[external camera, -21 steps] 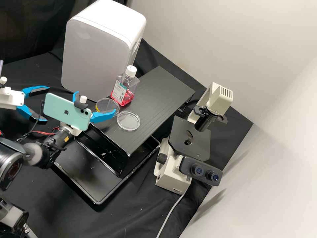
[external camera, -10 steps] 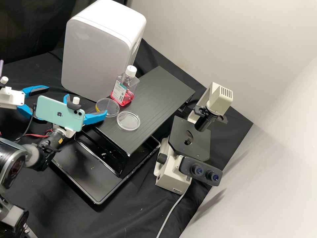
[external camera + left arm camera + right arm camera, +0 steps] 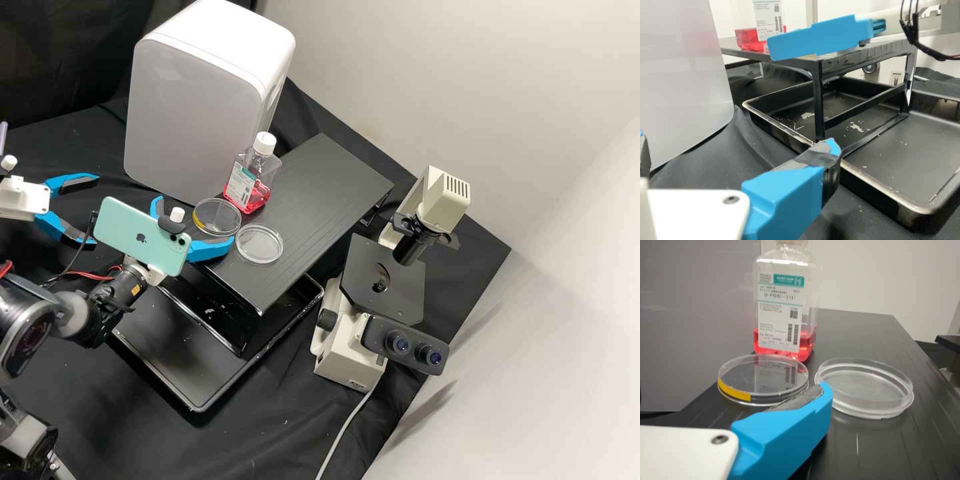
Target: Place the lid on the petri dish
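Two shallow clear round pieces lie side by side on the black rack [image 3: 320,180]. One has a yellow mark on its rim [image 3: 217,217] [image 3: 762,378]; the other is plain [image 3: 259,243] [image 3: 865,387]. I cannot tell which is the lid. My right gripper [image 3: 193,223], with a mint phone on its wrist, is open at the rack's near-left edge, just short of the yellow-marked piece. One of its fingers [image 3: 790,432] points between the two pieces, touching neither. My left gripper [image 3: 85,207] is open and holds nothing at the far left, off the rack.
A flask of red liquid [image 3: 250,177] stands right behind the yellow-marked piece, in front of a big white box [image 3: 200,93]. The rack stands in a black tray [image 3: 200,373]. A microscope [image 3: 393,287] stands to the right. The right arm's finger [image 3: 825,34] crosses the left wrist view.
The right gripper drew back to the left, away from the rack, then came forward again to the rack's edge, a little lower than before. The left gripper and both round pieces stayed put.
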Controlling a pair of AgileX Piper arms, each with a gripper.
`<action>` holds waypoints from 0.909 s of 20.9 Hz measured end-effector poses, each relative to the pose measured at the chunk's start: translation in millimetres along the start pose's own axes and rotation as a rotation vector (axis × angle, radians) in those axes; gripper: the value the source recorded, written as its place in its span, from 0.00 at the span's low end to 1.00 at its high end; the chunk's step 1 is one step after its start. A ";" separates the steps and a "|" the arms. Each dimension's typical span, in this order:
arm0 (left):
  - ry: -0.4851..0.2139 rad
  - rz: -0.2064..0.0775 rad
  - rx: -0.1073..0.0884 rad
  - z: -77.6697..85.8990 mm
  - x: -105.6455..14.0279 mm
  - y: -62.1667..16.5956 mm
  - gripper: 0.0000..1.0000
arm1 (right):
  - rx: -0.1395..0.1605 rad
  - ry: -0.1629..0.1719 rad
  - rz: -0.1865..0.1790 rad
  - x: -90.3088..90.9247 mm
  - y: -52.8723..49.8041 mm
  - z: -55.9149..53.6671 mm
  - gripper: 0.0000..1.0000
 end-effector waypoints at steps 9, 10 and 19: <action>0.000 0.000 0.001 -0.5 0.0 0.1 1.00 | 0.002 -0.022 0.010 9.3 3.4 6.3 1.00; 0.000 0.000 0.001 -0.5 0.0 0.1 1.00 | 0.006 -0.019 0.012 10.5 4.0 5.7 1.00; 0.000 0.000 0.001 -0.5 0.0 0.1 1.00 | 0.022 0.006 0.011 15.5 8.7 0.7 1.00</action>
